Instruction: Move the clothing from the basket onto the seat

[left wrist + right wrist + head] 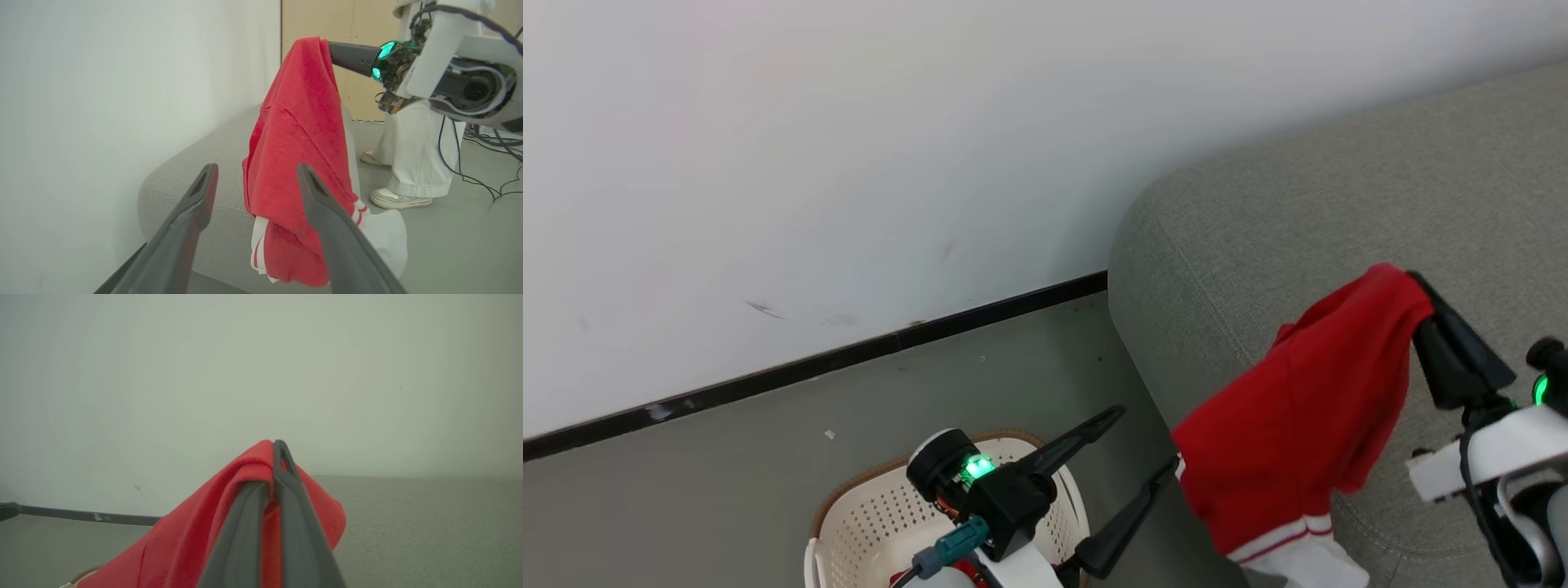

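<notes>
At the near left you see the basket point(866, 506) standing on the grey floor point(727, 457). Open floor lies between its brown rim and the black skirting strip point(809, 363) at the foot of the white wall point(849, 163). The left gripper point(1145, 439) hovers over the basket's right edge, fingers spread wide with nothing between them, pointing toward the left end of the seat point(1339, 204).

Just right of it hangs the clothing point(1298, 425): one red garment with a red-striped white band at its lower hem. The right gripper point(1417, 286) is clenched on the garment's top fold, so the fabric drapes down from the fingertips over the seat's rounded near-left corner. You cannot tell whether the hem touches the upholstery. Bare seat surface extends far and right of the garment.

In the left wrist view, a person's legs point(412, 155) stand on the floor beyond the seat, beside loose cables point(470, 171).
</notes>
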You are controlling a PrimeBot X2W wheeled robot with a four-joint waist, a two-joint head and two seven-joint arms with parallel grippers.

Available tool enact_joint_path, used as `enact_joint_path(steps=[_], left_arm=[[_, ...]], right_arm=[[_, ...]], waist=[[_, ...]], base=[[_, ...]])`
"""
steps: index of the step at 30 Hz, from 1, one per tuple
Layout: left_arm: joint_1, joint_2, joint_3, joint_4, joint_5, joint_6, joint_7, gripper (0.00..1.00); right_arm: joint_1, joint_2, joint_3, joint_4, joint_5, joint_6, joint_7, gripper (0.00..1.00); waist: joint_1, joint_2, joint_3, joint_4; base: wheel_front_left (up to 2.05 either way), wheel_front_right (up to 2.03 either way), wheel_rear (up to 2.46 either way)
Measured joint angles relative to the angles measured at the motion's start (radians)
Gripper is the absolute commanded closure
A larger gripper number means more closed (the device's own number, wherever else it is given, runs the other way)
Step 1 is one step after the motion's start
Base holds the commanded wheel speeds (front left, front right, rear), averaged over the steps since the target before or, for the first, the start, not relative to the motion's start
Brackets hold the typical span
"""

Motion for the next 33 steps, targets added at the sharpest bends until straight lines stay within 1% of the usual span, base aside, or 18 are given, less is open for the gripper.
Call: enact_joint_path(steps=[3,4,5,8,11,16,20,28,33], left_arm=[[0.000,0.018,0.020,-0.004,0.008,0.018,0.000,0.00],[0.000,0.027,0.035,-0.011,0.014,0.031,0.000,0.00],[0.000,0.031,0.040,-0.015,0.018,0.036,0.000,0.00],[0.000,0.044,0.057,-0.031,0.026,0.053,0.000,0.00],[0.000,0.055,0.068,-0.046,0.033,0.069,0.000,0.00],[-0.003,0.071,0.070,-0.081,0.044,0.077,0.002,0.00],[-0.017,0.078,0.070,-0.111,0.061,0.086,0.015,0.00],[-0.050,0.086,0.056,-0.169,0.090,0.086,0.041,0.00],[-0.064,0.095,0.054,-0.196,0.098,0.086,0.063,0.00]], right_arm=[[-0.108,-0.025,0.010,0.032,0.056,0.000,0.035,1.00],[-0.185,-0.046,0.007,0.054,0.093,0.000,0.061,1.00],[-0.223,-0.055,0.002,0.063,0.105,0.000,0.074,1.00],[-0.338,-0.070,-0.040,0.107,0.165,0.000,0.109,1.00],[-0.440,-0.105,-0.087,0.167,0.189,0.000,0.147,1.00],[-0.583,-0.176,-0.167,0.283,0.197,0.000,0.191,1.00],[-0.649,-0.205,-0.208,0.365,0.197,0.000,0.207,1.00],[-0.725,-0.256,-0.284,0.517,0.188,0.000,0.200,1.00],[-0.754,-0.300,-0.312,0.572,0.168,0.000,0.182,1.00]], waist=[[0.0000,0.0000,0.015,-0.013],[0.0000,0.0000,0.027,-0.020],[0.0000,0.0000,0.033,-0.023],[0.0000,0.0000,0.051,-0.028],[0.0000,0.0000,0.070,-0.030],[0.0000,0.0000,0.103,-0.027],[0.0000,0.0000,0.131,-0.020],[0.0000,0.0000,0.185,0.005],[0.0000,0.0000,0.218,0.021]], base=[[0.00,0.00,0.00],[0.00,0.00,0.00],[0.00,0.00,0.00],[0.00,0.00,0.00],[0.00,0.00,0.00],[0.00,0.00,0.00],[0.00,0.00,0.00],[0.00,0.00,0.00],[0.00,0.00,0.00]])
